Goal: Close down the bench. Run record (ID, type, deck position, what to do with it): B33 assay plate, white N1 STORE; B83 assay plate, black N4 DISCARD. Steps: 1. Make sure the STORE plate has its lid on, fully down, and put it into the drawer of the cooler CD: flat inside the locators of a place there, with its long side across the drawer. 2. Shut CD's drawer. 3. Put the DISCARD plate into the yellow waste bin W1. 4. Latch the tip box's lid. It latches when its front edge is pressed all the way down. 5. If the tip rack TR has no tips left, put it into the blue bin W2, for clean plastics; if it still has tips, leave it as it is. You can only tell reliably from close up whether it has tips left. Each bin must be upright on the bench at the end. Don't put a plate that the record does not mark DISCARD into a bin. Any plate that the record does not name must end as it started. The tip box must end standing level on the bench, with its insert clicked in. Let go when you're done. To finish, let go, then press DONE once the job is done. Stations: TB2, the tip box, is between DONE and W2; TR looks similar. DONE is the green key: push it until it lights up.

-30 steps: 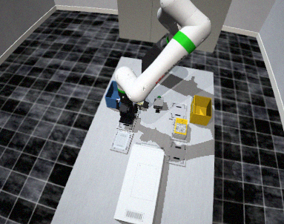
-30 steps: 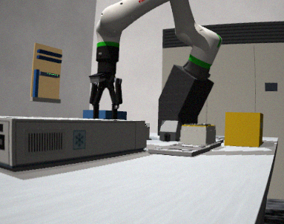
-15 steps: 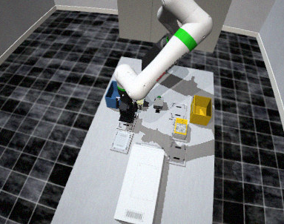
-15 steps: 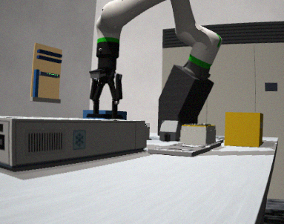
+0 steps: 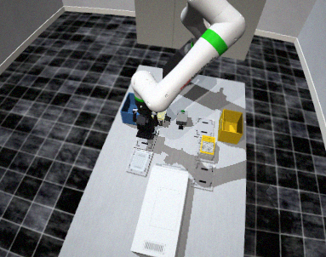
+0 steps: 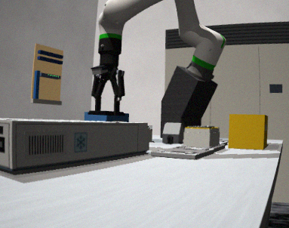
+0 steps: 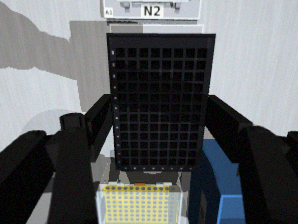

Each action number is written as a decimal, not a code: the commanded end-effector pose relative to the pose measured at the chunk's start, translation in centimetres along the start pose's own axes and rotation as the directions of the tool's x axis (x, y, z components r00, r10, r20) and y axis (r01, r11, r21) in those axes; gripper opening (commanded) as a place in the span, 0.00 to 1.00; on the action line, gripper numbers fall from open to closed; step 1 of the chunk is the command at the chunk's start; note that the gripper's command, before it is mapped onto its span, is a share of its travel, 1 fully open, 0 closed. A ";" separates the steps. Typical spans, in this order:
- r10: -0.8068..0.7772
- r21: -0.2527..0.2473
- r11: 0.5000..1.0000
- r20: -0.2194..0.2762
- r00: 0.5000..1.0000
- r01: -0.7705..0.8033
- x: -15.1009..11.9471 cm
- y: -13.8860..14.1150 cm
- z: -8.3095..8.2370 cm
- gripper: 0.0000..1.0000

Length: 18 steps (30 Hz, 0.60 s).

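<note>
Gripping black assay plate (image 7: 159, 102): gripper (image 7: 157, 145) fingers partly closed on its long sides.
Blue bin (image 5: 129, 108) at the desk's left edge; yellow-topped tip box (image 7: 138, 204) beside it.

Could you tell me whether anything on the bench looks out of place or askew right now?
Nothing looks spilled, tipped or damaged. The one thing off its place is the black plate, held level in the gripper above the bench, near the blue bin. The yellow bin stands upright.
</note>
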<state>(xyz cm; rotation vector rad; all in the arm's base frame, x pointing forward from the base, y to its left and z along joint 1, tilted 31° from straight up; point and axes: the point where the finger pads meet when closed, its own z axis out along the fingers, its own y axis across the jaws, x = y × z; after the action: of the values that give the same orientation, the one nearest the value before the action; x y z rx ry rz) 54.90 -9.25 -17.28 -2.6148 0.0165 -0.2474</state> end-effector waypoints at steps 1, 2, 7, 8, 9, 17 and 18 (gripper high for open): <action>0.000 -0.001 1.000 -0.001 1.000 0.000 0.1 0.0 -0.3 0.10; 0.000 -0.001 1.000 -0.001 1.000 0.000 0.1 0.0 -0.4 0.10; 0.000 -0.001 1.000 -0.001 1.000 0.000 0.1 0.0 -1.1 0.10; 0.000 -0.001 1.000 -0.001 1.000 0.000 0.1 0.0 -1.2 0.10; 0.000 -0.001 1.000 -0.001 1.000 0.000 0.1 0.0 -1.3 0.10; 0.000 -0.001 1.000 -0.001 1.000 0.000 0.1 0.0 -2.1 0.10; 0.000 -0.001 1.000 -0.001 1.000 0.000 0.1 0.0 -2.3 0.10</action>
<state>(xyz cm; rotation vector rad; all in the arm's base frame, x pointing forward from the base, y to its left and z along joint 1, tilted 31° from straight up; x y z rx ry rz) 54.52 -10.22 -15.56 -2.6145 0.0166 -0.2469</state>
